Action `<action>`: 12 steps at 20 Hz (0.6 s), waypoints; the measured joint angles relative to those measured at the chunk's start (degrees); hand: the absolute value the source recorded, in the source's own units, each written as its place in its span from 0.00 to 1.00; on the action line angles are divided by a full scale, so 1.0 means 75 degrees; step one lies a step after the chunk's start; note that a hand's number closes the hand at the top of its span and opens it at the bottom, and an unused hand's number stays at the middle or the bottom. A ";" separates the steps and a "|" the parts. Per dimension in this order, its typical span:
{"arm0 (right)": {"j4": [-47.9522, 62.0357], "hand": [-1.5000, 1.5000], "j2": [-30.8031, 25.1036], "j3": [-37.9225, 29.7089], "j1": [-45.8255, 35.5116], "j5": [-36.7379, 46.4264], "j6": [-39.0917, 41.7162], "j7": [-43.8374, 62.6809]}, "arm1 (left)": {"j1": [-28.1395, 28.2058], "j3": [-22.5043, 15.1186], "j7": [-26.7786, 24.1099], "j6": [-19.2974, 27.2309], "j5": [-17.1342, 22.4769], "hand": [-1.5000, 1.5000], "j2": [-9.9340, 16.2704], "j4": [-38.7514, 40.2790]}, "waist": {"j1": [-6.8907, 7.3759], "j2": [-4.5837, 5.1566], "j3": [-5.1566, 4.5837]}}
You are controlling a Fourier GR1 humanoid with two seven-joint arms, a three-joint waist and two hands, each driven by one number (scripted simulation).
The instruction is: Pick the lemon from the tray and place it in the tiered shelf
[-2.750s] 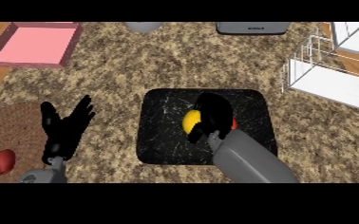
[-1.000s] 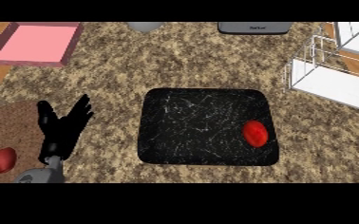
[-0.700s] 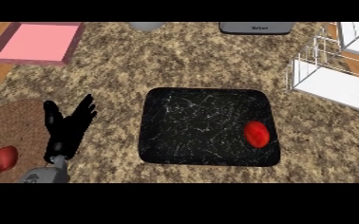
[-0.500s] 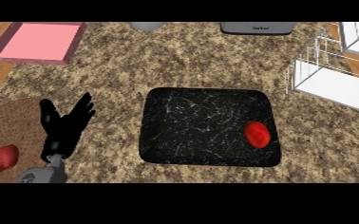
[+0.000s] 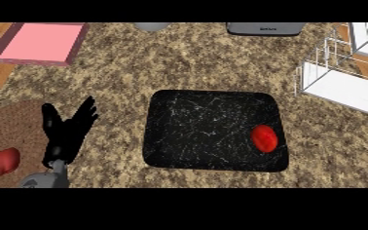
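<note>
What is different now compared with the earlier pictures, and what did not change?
The right hand, which was curled over a yellow lemon on the black tray, has left the view, and the lemon is gone too. The red fruit it covered now shows. The left hand stayed open at lower left.

A speckled brown stone surface [image 5: 201, 63] is seen beneath everything. A flat pink board [image 5: 43, 43] with a darker rim is laid far ahead of the left hand [image 5: 68, 131], a little to its left. A brown mat [image 5: 18, 126] is found just left of that hand, and a red rounded thing [image 5: 7, 160] is cut off by the view's edge further left. A red oval fruit [image 5: 265, 138] is placed well to the hand's right. Far ahead and rightward, a grey rounded thing [image 5: 151, 26] and a grey box [image 5: 265, 28] are partly shown.
</note>
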 measured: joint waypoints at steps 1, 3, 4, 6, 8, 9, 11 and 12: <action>0.0353 1.00 0.0023 0.0020 -0.0111 0.0130 -0.0038 -0.0278 | -0.0005 0.0007 -0.0021 -0.0021 -0.0006 0.50 -0.0007 0.0000 | 0.0010 0.0007 0.0001; 0.0830 1.00 0.0142 0.0063 -0.0313 0.0376 -0.0153 -0.0607 | 0.0000 0.0039 0.0030 -0.0015 -0.0028 0.50 -0.0008 -0.0080 | 0.0000 0.0004 0.0003; 0.0984 1.00 0.0234 0.0081 -0.0324 0.0494 -0.0265 -0.0753 | -0.0051 0.0091 0.0063 -0.0027 -0.0025 0.50 0.0019 -0.0059 | -0.0015 0.0000 0.0001; 0.1397 1.00 0.0293 0.0088 -0.0501 0.0707 -0.0347 -0.1054 | 0.0028 0.0128 0.0061 -0.0046 -0.0036 0.50 0.0006 -0.0094 | -0.0020 -0.0001 0.0003; 0.1877 1.00 0.0360 0.0077 -0.0716 0.0909 -0.0483 -0.1382 | 0.0104 0.0109 0.0064 -0.0056 -0.0060 0.50 -0.0049 -0.0149 | -0.0012 0.0001 0.0003; 0.2047 1.00 0.0406 0.0043 -0.0784 0.0959 -0.0542 -0.1542 | 0.0156 0.0107 -0.0028 -0.0093 -0.0080 0.50 -0.0074 -0.0104 | -0.0018 0.0001 0.0004; 0.2358 1.00 0.0465 0.0016 -0.0997 0.1070 -0.0575 -0.1792 | 0.0025 0.0165 -0.0002 -0.0117 -0.0105 0.50 -0.0054 0.0010 | -0.0029 0.0002 0.0003; 0.2490 1.00 0.0468 0.0008 -0.1070 0.1113 -0.0545 -0.1944 | -0.0006 0.0140 0.0096 -0.0045 -0.0134 0.50 -0.0109 -0.0056 | -0.0033 0.0000 0.0004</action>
